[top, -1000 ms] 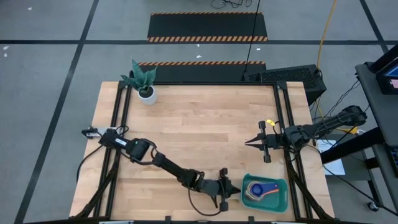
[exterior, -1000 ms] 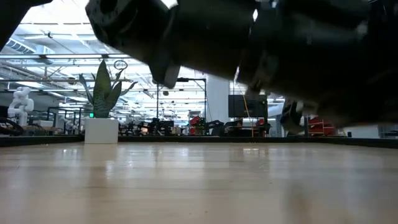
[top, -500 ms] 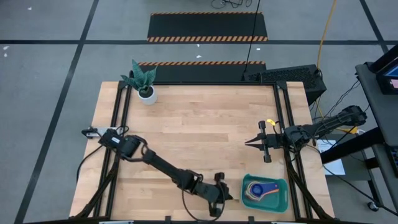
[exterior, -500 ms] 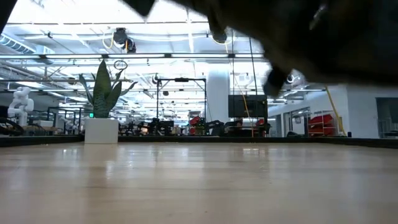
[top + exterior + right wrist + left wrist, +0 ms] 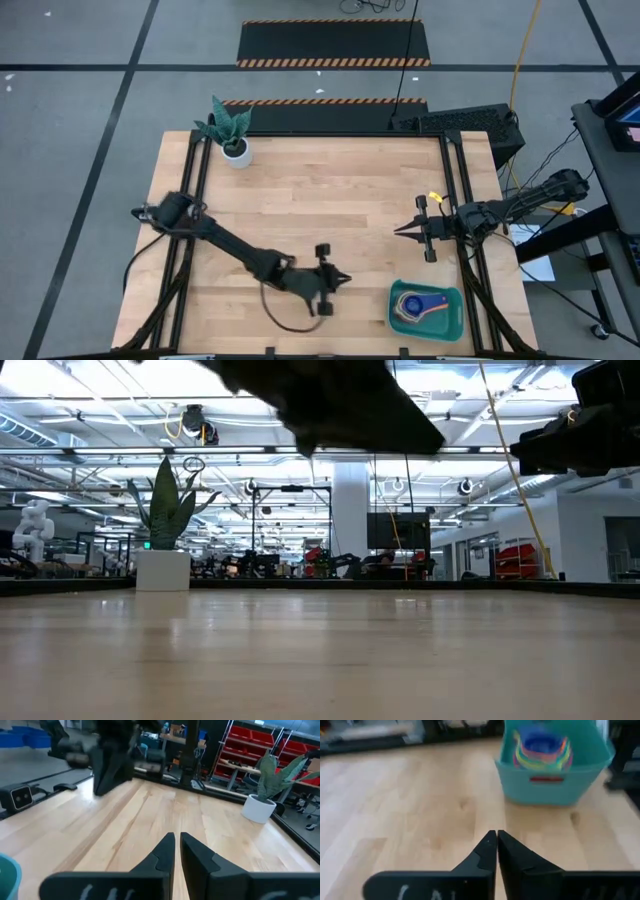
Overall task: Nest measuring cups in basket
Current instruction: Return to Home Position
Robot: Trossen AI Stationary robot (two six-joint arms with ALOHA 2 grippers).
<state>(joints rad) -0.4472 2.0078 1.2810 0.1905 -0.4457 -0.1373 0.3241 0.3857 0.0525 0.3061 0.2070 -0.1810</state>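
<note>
At the table's far left corner you have a spiky green plant in a small white pot [image 5: 236, 150], standing on the light wooden table [image 5: 320, 200]. Closer to you, the left gripper [image 5: 345, 280] hangs over the near middle of the table. Its tips point toward the small teal-green rectangular plastic basket [image 5: 458, 314] but sit well apart from it. In the left wrist view its two dark fingers [image 5: 487, 851] are pressed together with nothing between them. The right gripper [image 5: 399, 229] sits by the table's right edge, farther back than the basket, fingers likewise together and empty. The basket stands at the near right corner. Inside it the graded plastic measuring cups [image 5: 414, 306] sit nested in one stack, a blue one innermost.
</note>
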